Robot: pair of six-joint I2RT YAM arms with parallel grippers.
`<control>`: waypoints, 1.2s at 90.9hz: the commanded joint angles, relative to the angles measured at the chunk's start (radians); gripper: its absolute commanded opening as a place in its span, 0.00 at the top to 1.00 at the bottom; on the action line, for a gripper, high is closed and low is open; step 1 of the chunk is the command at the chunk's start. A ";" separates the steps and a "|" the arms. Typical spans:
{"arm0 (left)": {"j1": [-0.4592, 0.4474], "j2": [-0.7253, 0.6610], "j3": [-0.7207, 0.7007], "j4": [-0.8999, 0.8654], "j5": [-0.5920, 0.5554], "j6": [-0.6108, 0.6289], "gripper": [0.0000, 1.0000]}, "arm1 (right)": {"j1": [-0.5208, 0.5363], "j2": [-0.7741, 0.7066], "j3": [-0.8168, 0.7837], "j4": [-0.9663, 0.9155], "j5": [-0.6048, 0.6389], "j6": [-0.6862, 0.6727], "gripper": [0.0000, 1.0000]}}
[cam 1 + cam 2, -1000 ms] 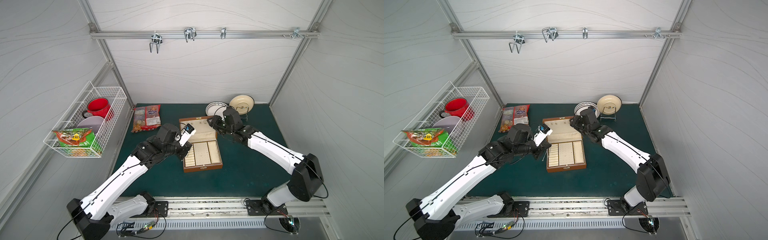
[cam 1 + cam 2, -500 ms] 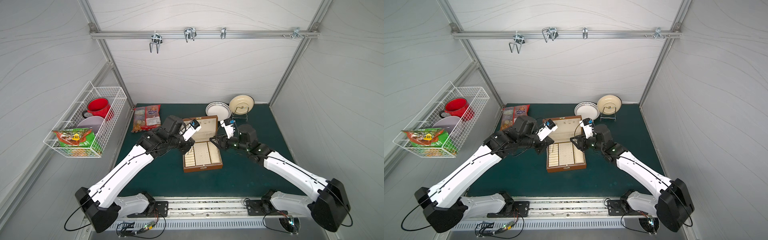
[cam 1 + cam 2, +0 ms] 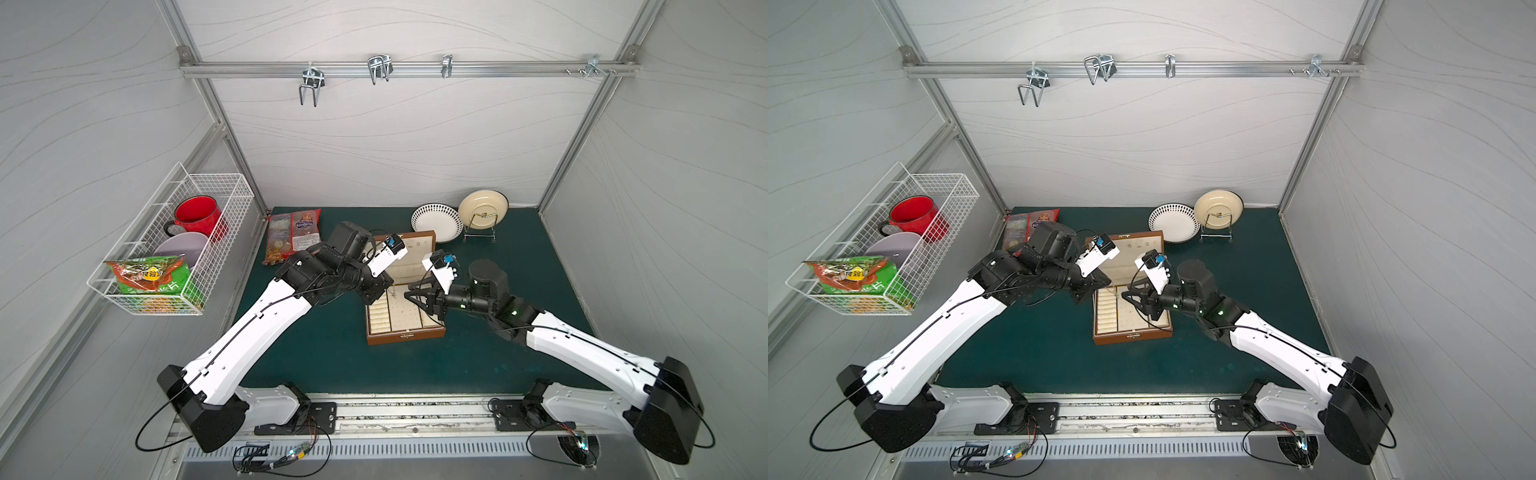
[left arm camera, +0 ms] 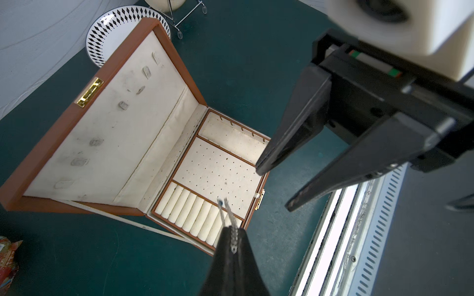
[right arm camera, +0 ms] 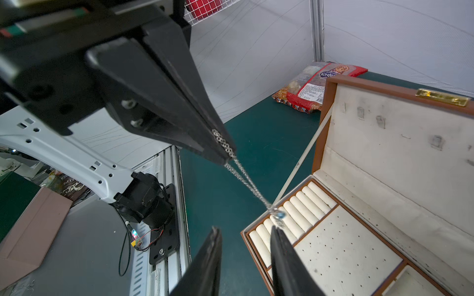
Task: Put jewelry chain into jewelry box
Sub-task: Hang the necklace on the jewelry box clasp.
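LEFT WRIST VIEW: The left tool [image 4: 232, 234] is clamped on the jewelry chain [image 4: 230, 214]. The chain is pinched at a fold, so two fine silvery strands of tiny round links hang free, ending in a small blue bead. They dangle above the jewelry box [image 4: 110, 133], over its row of padded cream ring rolls [image 4: 195, 215]. Held there, the chain would likely drop inside the tray if let go. The right tool [image 4: 274, 188] faces it with its tapered black jaws apart and nothing between them. It is probably placed to catch or steady the loose end.

RIGHT WRIST VIEW: The strands run taut from the left tool's tips down to the bead, which hangs just beside one finger [image 5: 279, 246] of the right tool. Whether the bead touches that finger cannot be told. A cream strap [image 5: 300, 164] holds the brown leather-look lid upright. The lid's lining is smudged grey, with small marks and a gold clasp plate [image 5: 442, 97]. The flat panel [image 5: 346, 251] beside the rolls is dotted with pinholes.

TOP VIEWS: Both top views show the two tools meeting nose to nose over the open box, which sits mid-tabletop [image 3: 332, 357] on dark green matting. The chain itself is almost too thin to see from here, and it has not yet been laid in the tray.
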 commanded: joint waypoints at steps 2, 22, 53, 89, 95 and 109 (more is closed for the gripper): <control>0.005 -0.001 0.044 0.005 0.040 -0.009 1.00 | 0.009 0.039 0.041 0.064 -0.014 -0.016 0.67; 0.005 -0.007 0.036 0.005 0.045 -0.012 1.00 | 0.033 0.082 0.073 0.100 -0.028 -0.012 0.68; 0.005 -0.011 0.037 0.010 0.055 -0.016 1.00 | 0.046 0.120 0.085 0.125 -0.025 -0.009 0.73; 0.005 -0.016 0.035 0.008 0.052 -0.014 1.00 | 0.048 0.140 0.091 0.145 -0.026 -0.012 0.83; 0.004 -0.016 0.035 0.008 0.049 -0.013 1.00 | 0.049 0.138 0.088 0.144 -0.026 -0.012 0.85; 0.003 -0.016 0.031 0.010 0.045 -0.010 1.00 | 0.048 0.126 0.080 0.132 -0.010 -0.024 0.95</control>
